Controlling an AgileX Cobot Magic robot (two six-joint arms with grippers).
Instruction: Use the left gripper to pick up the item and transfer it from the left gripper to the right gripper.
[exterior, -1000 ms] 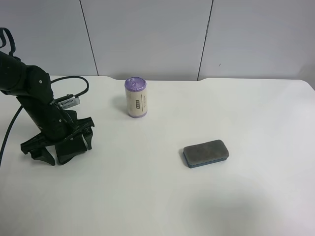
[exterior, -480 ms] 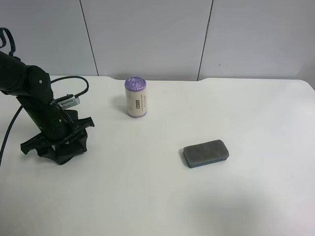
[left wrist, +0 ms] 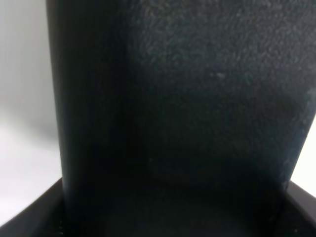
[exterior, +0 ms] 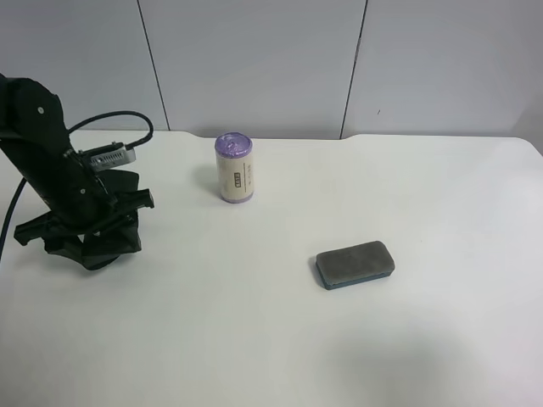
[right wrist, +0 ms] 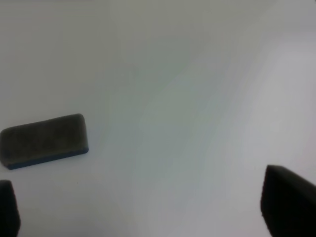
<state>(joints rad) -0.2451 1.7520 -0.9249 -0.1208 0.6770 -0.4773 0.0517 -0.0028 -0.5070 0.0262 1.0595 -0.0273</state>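
A dark grey eraser block [exterior: 355, 264] with a blue base lies flat on the white table [exterior: 254, 339], right of centre. It also shows in the right wrist view [right wrist: 44, 140]. A white can with a purple lid [exterior: 234, 168] stands upright at the back. My left gripper [exterior: 93, 253] is at the exterior high view's left, fingers closed on a black object, low over the table, far from both items. The black object fills the left wrist view. My right gripper [right wrist: 148, 205] is open and empty above the table, off to one side of the eraser; its arm is outside the exterior high view.
A black cable [exterior: 119, 123] loops from the left arm over the table's back left. The table's far edge [exterior: 382, 136] meets a grey panelled wall.
The left gripper's fingers, spread apart a second ago, have closed on a black object. The arm has drawn back toward the exterior high view's left. The eraser and can have not moved.
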